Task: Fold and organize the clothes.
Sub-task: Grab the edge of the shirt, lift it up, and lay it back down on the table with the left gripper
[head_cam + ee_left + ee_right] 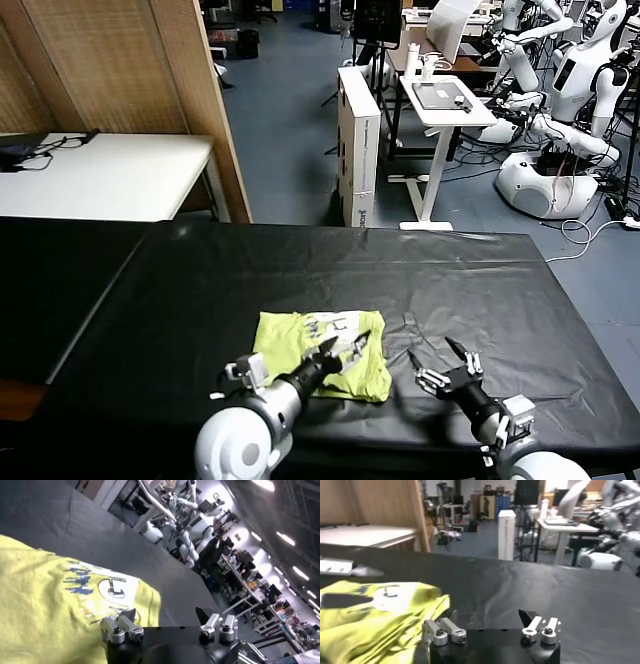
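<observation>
The clothes are one lime yellow-green T-shirt (300, 345), lying folded in a compact bundle on the black table (200, 290), near its front edge. A printed patch on it faces up (107, 587). My left gripper (346, 349) hangs open over the shirt's right part, holding nothing; in the left wrist view its fingertips (166, 614) stand wide apart above the shirt's edge (45, 605). My right gripper (440, 360) is open over bare cloth a little to the right of the shirt. In the right wrist view the shirt (375, 617) lies beside that gripper (488, 615), not touching it.
Wrinkled black cloth covers the whole table. A white table (110, 175) and a wooden partition (190, 90) stand behind on the left. A white cabinet (358, 140), a small desk (445, 100) and other robots (560, 110) stand on the floor beyond.
</observation>
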Robot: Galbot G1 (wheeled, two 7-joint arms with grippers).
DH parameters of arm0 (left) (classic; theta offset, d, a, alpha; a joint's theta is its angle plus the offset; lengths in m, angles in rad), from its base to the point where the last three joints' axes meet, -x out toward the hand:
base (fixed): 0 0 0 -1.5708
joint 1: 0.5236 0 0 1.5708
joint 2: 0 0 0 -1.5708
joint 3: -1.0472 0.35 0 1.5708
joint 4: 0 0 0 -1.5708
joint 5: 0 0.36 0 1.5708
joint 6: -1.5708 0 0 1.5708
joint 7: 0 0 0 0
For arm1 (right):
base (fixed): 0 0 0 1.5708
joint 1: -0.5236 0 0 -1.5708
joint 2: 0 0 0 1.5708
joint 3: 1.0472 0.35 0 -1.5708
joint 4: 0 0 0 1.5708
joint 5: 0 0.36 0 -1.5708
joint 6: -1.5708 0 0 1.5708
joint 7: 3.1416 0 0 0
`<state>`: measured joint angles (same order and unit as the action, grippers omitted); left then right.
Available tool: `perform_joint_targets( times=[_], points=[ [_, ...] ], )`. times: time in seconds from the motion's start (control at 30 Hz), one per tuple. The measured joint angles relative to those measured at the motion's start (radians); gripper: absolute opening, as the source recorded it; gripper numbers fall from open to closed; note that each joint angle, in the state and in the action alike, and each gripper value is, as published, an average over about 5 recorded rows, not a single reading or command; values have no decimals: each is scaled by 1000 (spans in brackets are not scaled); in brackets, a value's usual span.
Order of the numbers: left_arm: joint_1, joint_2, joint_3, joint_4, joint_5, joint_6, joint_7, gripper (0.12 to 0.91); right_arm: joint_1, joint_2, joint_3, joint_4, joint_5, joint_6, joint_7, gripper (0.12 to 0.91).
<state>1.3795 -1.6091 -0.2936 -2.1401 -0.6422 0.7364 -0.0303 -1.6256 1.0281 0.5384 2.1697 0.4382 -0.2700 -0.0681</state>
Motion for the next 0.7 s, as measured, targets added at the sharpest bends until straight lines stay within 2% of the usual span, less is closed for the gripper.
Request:
perform_joint_targets(
  times=[0.1, 0.23, 0.43, 0.57, 0.7],
  points=[
    [-5, 2, -36, -18, 35, -3, 26, 907, 24, -33, -31, -3, -3, -2, -14, 907],
    [8, 51, -95, -27, 79, -40, 47, 907, 57, -69, -87, -7, -34, 1, -31, 907],
    [38, 142, -170, -35, 130, -86, 48, 907, 51, -99, -167, 5, -122, 46, -57, 907],
    [46, 152, -184, -34, 150, -93, 47, 907, 35, -113, -220, 8, -188, 62, -63, 907],
    [47, 152, -189, -29, 158, -95, 47, 907, 22, -118, -250, 5, -208, 63, -59, 907]
  ],
)
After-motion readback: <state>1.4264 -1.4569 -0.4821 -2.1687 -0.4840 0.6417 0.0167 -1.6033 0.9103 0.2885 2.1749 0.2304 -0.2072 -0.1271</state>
